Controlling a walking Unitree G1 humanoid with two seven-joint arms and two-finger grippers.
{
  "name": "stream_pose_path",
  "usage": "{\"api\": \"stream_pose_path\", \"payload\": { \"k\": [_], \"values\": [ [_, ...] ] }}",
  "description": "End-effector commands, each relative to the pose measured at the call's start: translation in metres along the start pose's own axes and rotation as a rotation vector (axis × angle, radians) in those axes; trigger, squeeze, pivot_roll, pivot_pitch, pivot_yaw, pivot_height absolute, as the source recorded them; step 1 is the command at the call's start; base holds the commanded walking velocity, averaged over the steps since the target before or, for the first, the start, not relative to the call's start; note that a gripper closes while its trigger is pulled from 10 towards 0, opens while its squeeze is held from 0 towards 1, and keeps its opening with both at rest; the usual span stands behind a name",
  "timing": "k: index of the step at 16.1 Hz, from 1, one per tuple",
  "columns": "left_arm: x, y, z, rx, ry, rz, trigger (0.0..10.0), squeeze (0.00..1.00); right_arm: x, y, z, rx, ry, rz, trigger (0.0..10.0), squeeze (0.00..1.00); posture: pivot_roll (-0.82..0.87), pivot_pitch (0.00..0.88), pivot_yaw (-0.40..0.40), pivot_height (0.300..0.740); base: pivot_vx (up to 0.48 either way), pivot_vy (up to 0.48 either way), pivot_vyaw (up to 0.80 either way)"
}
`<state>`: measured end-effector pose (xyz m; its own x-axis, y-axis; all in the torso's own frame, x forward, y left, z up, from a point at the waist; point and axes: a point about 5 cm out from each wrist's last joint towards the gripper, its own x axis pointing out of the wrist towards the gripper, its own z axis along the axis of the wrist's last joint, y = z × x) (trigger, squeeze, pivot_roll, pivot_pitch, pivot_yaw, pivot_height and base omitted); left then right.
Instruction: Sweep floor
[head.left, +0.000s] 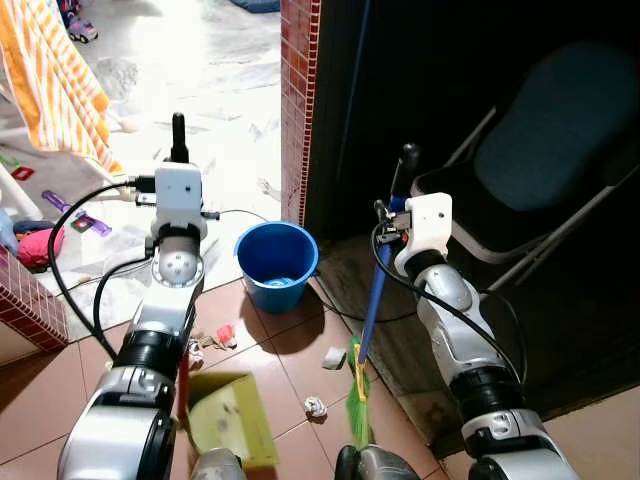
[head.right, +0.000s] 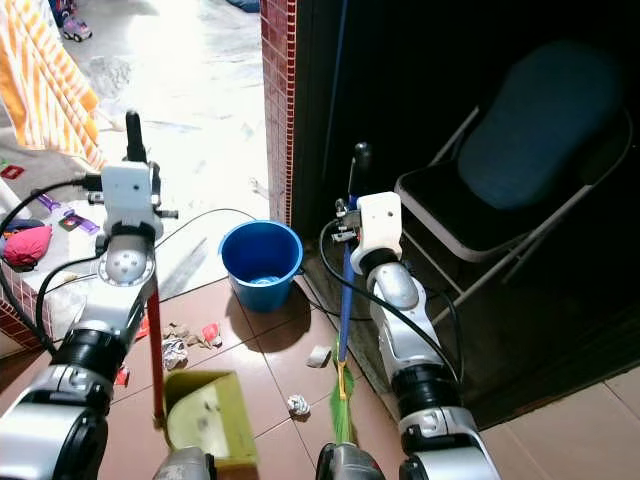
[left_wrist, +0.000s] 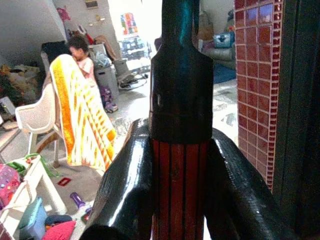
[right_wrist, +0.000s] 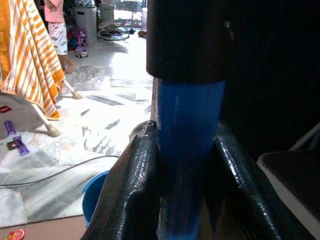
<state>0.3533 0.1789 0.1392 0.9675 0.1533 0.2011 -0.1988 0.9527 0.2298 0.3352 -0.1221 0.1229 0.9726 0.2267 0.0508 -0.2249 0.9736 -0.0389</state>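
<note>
My left gripper (left_wrist: 180, 175) is shut on the red handle (head.right: 155, 350) of a yellow-green dustpan (head.left: 232, 415) that rests on the brown tiles by my left side. The handle's black top (head.left: 178, 135) sticks up past the wrist. My right gripper (right_wrist: 187, 170) is shut on the blue broom handle (head.left: 375, 295) just under its black cap (head.left: 407, 155). The broom's green bristles (head.left: 358, 400) touch the floor between my arms. Litter lies on the tiles: a crumpled white paper (head.left: 315, 405), a white scrap (head.left: 333, 358) and a small pile of wrappers (head.left: 212, 340).
A blue bucket (head.left: 276, 262) stands ahead by a red brick pillar (head.left: 297, 100). A dark folding chair (head.left: 540, 170) sits in the shade on the right. A black cable crosses the floor. An orange striped towel (head.left: 55, 80), toys and a person (left_wrist: 82, 55) are far left.
</note>
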Motion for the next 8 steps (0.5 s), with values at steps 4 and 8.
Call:
{"api": "stream_pose_path", "payload": {
  "k": [4,8],
  "values": [
    [-0.011,-0.015,0.004,-0.010,-0.080,-0.068,10.0,0.00,0.014,-0.004,0.020,0.003,-0.033,-0.024,10.0,0.00,-0.04,0.093,-0.074,0.740,0.000,0.000,0.00],
    [-0.024,-0.046,-0.010,-0.125,-0.005,-0.237,10.0,0.00,0.019,-0.004,0.014,0.065,0.016,-0.067,10.0,0.00,-0.04,0.063,-0.087,0.740,0.000,0.000,0.00]
  ]
}}
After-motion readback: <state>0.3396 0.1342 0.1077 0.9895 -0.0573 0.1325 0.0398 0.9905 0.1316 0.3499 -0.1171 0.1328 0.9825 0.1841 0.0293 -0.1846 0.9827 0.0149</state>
